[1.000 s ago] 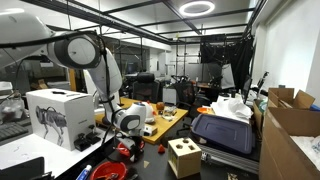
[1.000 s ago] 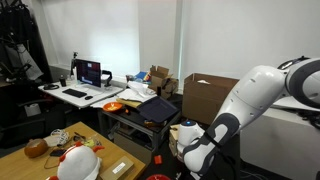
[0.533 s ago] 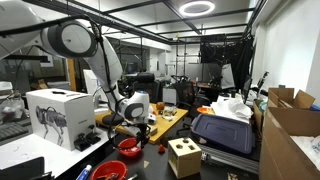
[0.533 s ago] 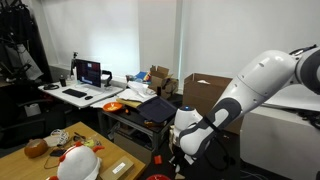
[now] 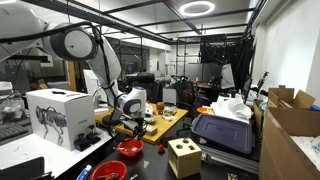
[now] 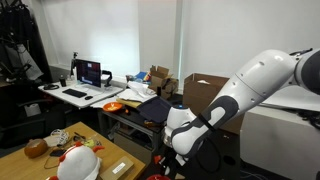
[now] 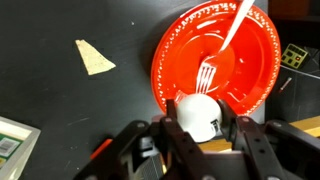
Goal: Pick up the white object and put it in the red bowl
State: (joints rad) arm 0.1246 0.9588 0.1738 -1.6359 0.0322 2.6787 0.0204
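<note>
Tool (image 7: 197,128) shifted (holds white object (image 7: 197,110)), fork (image 7: 227,42) nearby

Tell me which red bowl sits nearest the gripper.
The rear red bowl, just below the gripper holding the white object; the front red bowl lies nearer the camera, farther from it.

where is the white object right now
In the wrist view, the white object is at bottom centre, between the fingers of the gripper, overlapping the near edge of the red dish that holds a fork.
</note>
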